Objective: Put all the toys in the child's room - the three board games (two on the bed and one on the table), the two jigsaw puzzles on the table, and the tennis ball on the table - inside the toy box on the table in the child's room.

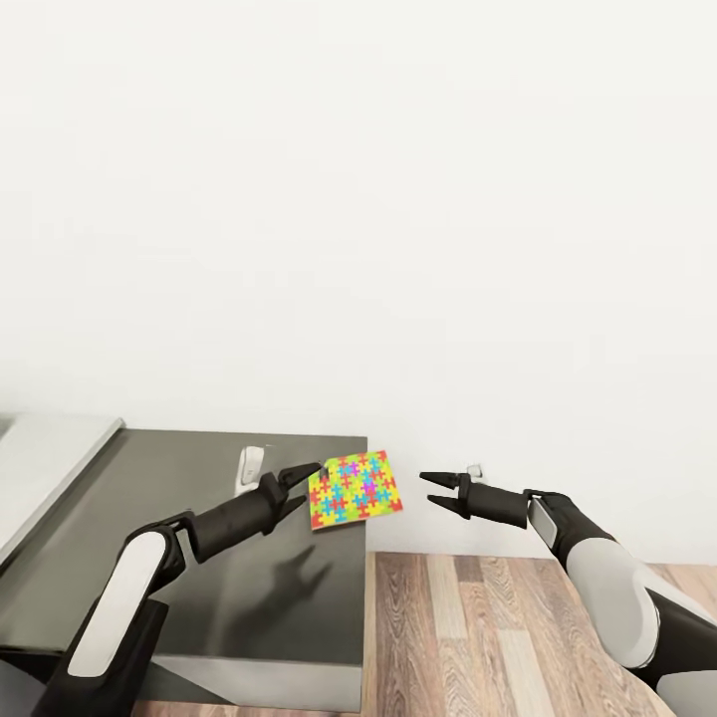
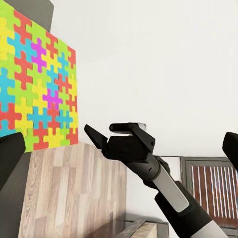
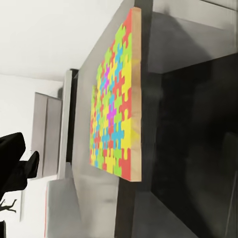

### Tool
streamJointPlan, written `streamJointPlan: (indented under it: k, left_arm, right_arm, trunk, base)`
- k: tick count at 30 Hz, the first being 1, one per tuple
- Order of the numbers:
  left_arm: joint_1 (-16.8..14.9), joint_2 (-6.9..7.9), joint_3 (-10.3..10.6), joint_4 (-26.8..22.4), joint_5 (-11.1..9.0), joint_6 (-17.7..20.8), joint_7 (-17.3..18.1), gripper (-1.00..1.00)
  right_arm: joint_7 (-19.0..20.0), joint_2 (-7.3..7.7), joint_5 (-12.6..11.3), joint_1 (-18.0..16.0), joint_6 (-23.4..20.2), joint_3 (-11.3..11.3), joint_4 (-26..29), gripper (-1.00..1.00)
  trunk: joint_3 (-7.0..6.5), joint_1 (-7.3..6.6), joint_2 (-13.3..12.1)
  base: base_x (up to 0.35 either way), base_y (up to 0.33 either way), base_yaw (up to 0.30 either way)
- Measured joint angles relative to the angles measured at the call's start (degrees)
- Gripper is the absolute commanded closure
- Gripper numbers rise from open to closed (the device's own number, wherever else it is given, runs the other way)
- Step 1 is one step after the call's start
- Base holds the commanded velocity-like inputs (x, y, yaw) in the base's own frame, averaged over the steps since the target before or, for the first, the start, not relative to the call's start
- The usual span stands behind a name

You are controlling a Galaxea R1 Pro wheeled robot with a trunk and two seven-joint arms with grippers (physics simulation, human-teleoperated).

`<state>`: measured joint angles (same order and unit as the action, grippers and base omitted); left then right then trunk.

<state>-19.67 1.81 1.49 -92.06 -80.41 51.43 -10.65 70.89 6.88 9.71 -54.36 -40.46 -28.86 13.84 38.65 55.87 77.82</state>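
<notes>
Left gripper [image 1: 307, 481] open, empty, beside puzzle on table edge | right gripper [image 1: 436, 490] apart, empty, beside puzzle | likely light, stiff, thin; pinch at edge.

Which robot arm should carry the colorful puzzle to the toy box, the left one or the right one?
Probably the left. The left gripper is already beside the jigsaw puzzle, open and empty; the puzzle lies on the edge of the dark table. The right gripper is open, holds nothing, and hangs apart over the wood floor.
</notes>
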Motion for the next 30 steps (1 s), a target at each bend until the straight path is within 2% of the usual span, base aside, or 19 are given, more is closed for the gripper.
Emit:
streamJointPlan:
  k: [3,4,5,6,7,11,12,14,19,25,30]
  left_arm:
    - [-2.7,-0.43,1.2,0.0,-3.3,0.5,-0.1,-1.0]
    - [-4.7,-0.72,2.4,0.0,-5.5,0.6,-0.4,-1.0]
    - [-4.8,-0.72,2.5,0.0,-5.3,0.6,-0.5,-1.0]
    - [-7.3,-1.24,4.2,0.0,-7.9,0.6,-1.5,-1.0]
    - [-10.5,-2.22,6.3,0.0,-11.4,0.5,-4.6,-1.0]
    - [-13.8,-3.91,7.7,0.0,-14.9,0.5,-10.6,-1.0]
    - [-15.0,-4.51,8.0,0.0,-16.6,0.4,-13.1,-1.0]
    - [-16.6,-5.19,8.3,0.0,-18.6,0.3,-15.9,-1.0]
    - [-17.7,-5.63,8.6,0.0,-19.8,0.2,-17.5,-1.0]
    - [-17.9,-5.67,8.6,0.0,-20.0,0.2,-17.9,-1.0]
    - [-18.0,-5.66,8.8,0.0,-20.1,0.2,-18.0,-1.0]
  right_arm:
    - [0.0,-0.05,0.0,0.0,0.0,0.0,0.0,-1.0]
    - [0.0,-0.06,0.0,0.0,0.0,0.0,0.0,-1.0]
    - [0.0,-0.06,0.0,0.0,0.0,0.0,0.0,-1.0]
    - [0.0,-0.07,0.1,0.0,0.0,0.0,0.0,-1.0]
    - [0.0,-0.07,0.1,0.0,0.0,0.0,0.0,-1.0]
    - [0.0,-0.08,0.1,0.0,0.0,0.0,0.0,-1.0]
    - [0.0,-0.08,0.1,0.0,0.0,-0.1,0.0,-1.0]
    - [0.0,-0.06,0.1,0.0,0.0,-0.1,0.0,-1.0]
    - [0.1,0.02,0.1,0.0,0.0,-0.2,0.0,-1.0]
    - [0.1,0.08,0.1,0.0,-0.1,-0.2,0.0,-1.0]
    - [0.1,0.07,0.1,0.0,-0.1,-0.2,0.0,-1.0]
  trunk:
    - [0.54,0.66,1.2]
    - [0.71,0.88,1.6]
    - [0.9,1.1,2.0]
    - [1.07,1.32,2.4]
    - [1.25,1.54,2.8]
    - [1.97,2.42,4.4]
    - [2.15,2.64,4.8]
    - [2.51,3.08,5.6]
    - [3.41,4.17,7.6]
    - [4.49,5.49,10.0]
    - [4.5,5.5,10.0]
  base:
    - [0.0,0.0,0.0]
    - [0.0,0.0,0.0]
    - [0.0,0.0,0.0]
    - [0.0,0.0,0.0]
    - [0.0,0.0,0.0]
    - [0.0,0.0,0.0]
    - [0.0,0.0,0.0]
    - [0.0,0.0,0.0]
    - [0.0,0.0,0.0]
    - [0.0,0.0,0.05]
    - [0.0,0.0,0.229]
